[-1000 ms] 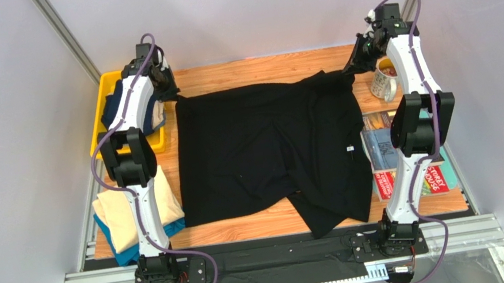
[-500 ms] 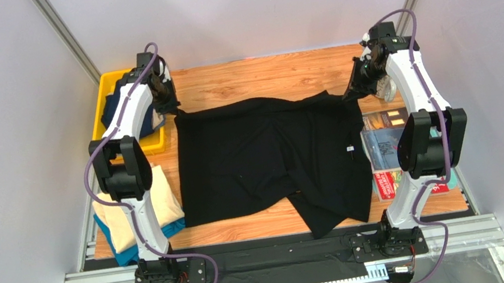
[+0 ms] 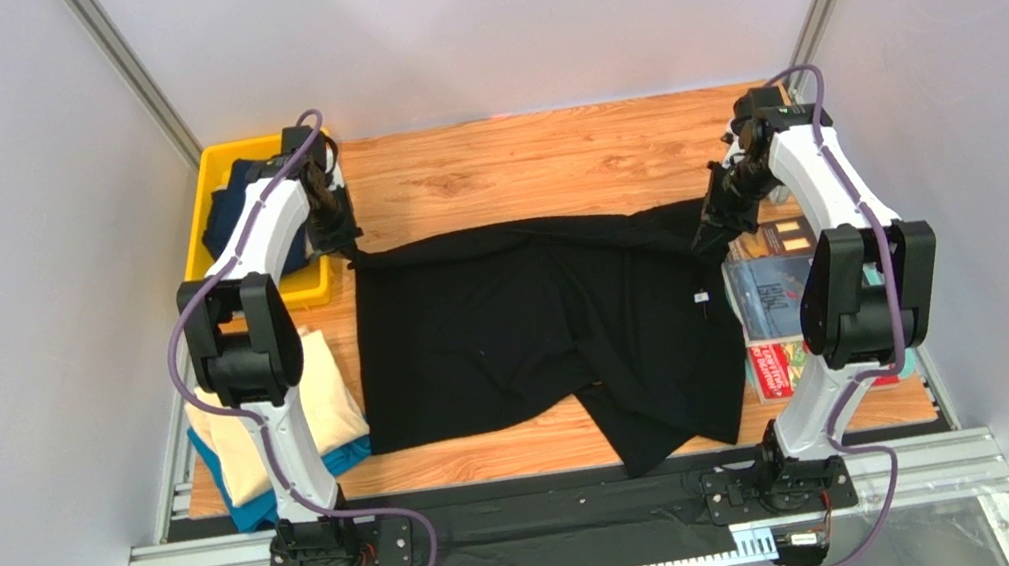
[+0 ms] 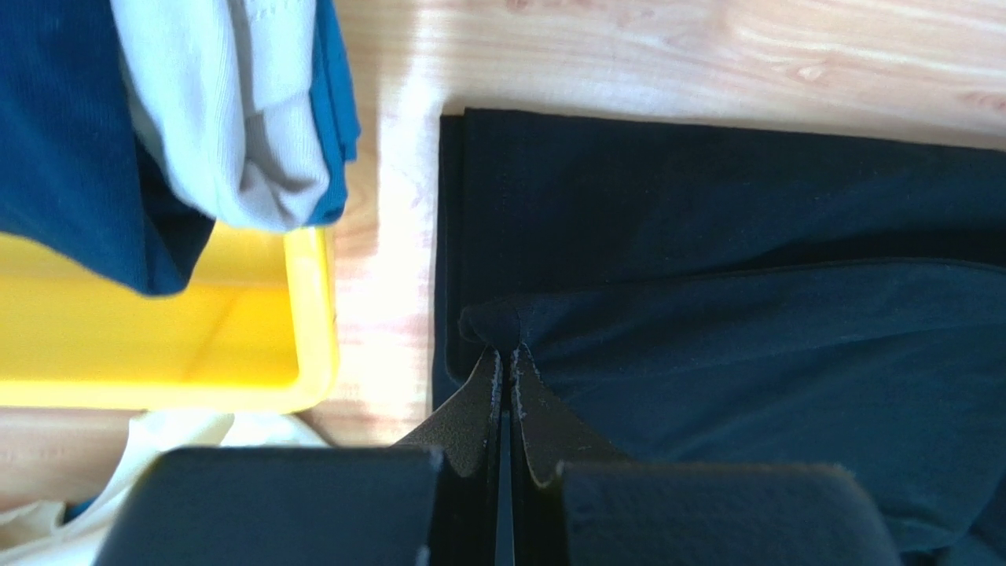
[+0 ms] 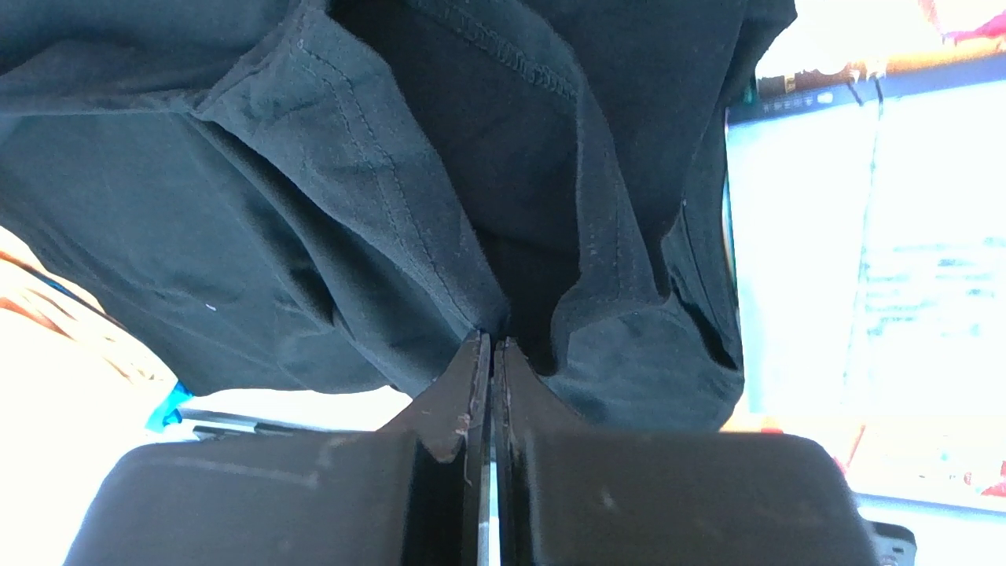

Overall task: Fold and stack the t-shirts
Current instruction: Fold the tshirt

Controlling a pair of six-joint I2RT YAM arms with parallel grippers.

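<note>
The large black t-shirt (image 3: 534,332) lies spread on the wooden table, its far edge lifted and folded toward the front. My left gripper (image 3: 350,247) is shut on its far-left corner (image 4: 496,324). My right gripper (image 3: 711,223) is shut on its far-right corner, with bunched black cloth (image 5: 496,254) hanging around the tips. A dark navy shirt (image 3: 247,202) lies in the yellow bin (image 3: 205,194), also seen in the left wrist view (image 4: 59,142) with cream and teal cloth beside it. A folded cream shirt (image 3: 330,420) lies on a teal-blue one (image 3: 245,507) at the near left.
Colourful magazines (image 3: 779,293) lie at the right edge of the table, partly under the right arm. The yellow bin's rim (image 4: 309,307) is just left of the left gripper. Bare wood (image 3: 522,159) shows behind the black shirt.
Both grippers have pulled the black shirt's far edge toward the front, so the fold has moved nearer and more bare wood shows behind. The right arm now hides the mug.
</note>
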